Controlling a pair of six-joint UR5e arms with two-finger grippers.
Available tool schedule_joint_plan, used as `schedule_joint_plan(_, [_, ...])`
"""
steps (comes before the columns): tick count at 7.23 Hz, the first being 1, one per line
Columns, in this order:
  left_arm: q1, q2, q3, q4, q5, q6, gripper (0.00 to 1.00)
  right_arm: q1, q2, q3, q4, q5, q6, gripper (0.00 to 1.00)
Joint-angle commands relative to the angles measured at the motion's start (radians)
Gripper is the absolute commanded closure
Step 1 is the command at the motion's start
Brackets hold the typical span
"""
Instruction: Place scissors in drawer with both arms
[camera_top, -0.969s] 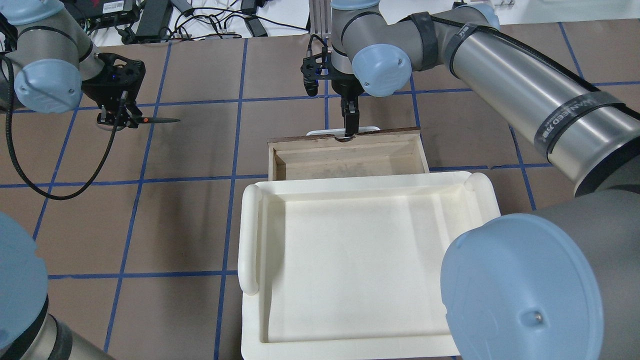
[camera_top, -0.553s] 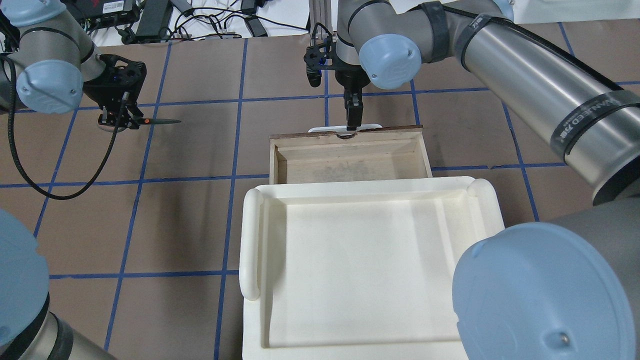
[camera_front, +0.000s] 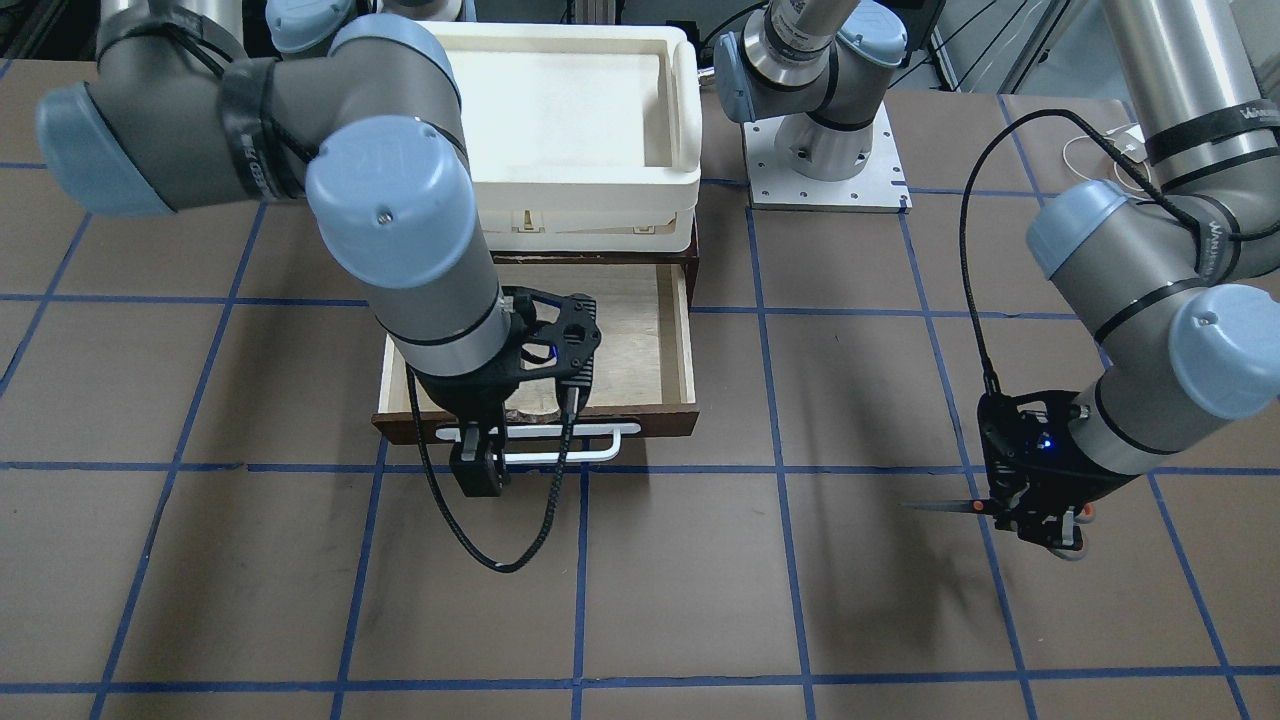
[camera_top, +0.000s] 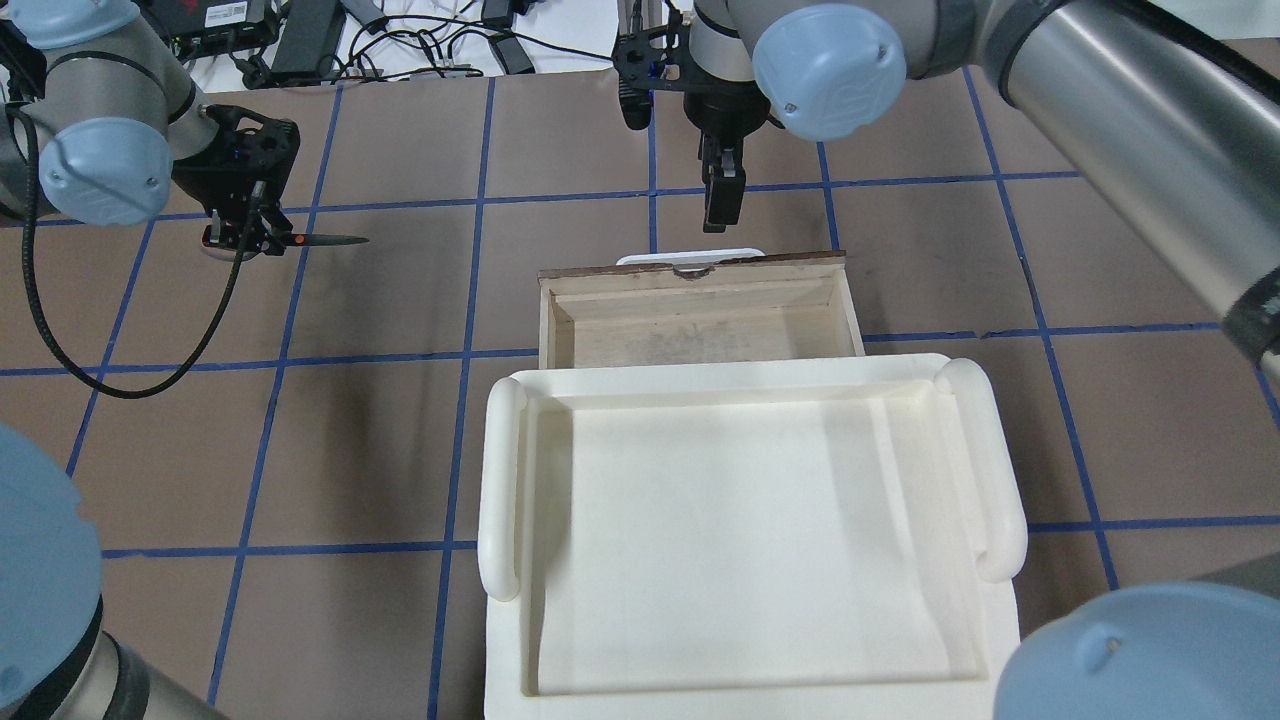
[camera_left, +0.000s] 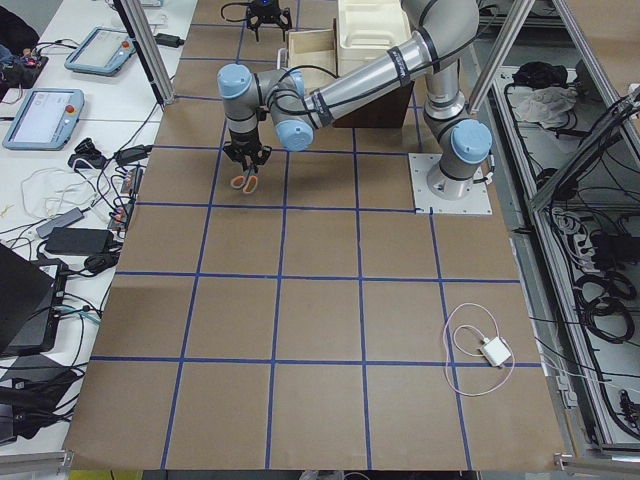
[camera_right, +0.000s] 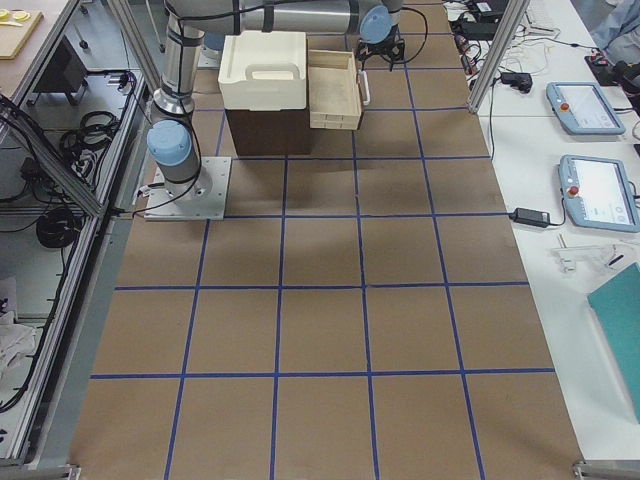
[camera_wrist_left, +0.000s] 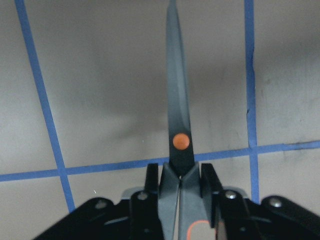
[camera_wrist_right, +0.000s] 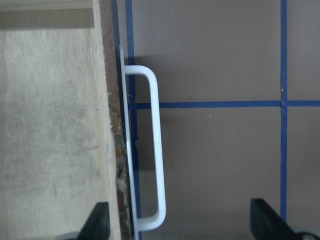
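The scissors (camera_top: 322, 240) have dark blades and an orange pivot dot. My left gripper (camera_top: 245, 240) is shut on their handle end and holds them level above the table at the far left, blades pointing toward the drawer. The wrist view shows the scissors (camera_wrist_left: 179, 115) between the gripper's pads (camera_wrist_left: 207, 177). The brown drawer (camera_top: 690, 268) stands pulled open, and no object shows on the pale floor in view. My right gripper (camera_top: 722, 205) hangs open above and just beyond the white handle (camera_top: 690, 257), apart from it. The handle (camera_wrist_right: 156, 150) shows between the spread fingers (camera_wrist_right: 97, 222).
A cream-white foam tray (camera_top: 500, 470) sits on the cabinet above the drawer and covers its rear part. Cables and power bricks (camera_top: 300, 40) lie past the far table edge. A white cable (camera_left: 480, 350) lies on the table, far from both arms.
My right gripper pulled the drawer out a little further, then rose away from it. The left gripper and the scissors have barely moved.
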Motion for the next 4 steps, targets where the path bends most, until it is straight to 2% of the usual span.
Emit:
schedule_joint_plan(1, [-0.086,0.009,0.009,0.001,0.002,-0.098,1.0,-0.098,-0.128,0.014,0.048,0.005,-0.001,0.0])
schedule_joint_plan(3, [-0.171,0.033,0.012,-0.002,0.005,-0.181,1.0,-0.153,-0.206,0.051,0.121,0.004,0.025,0.0])
schedule_joint_plan(4, [-0.196,0.047,0.01,-0.009,-0.001,-0.207,1.0,-0.154,-0.233,0.089,0.145,0.005,0.109,0.0])
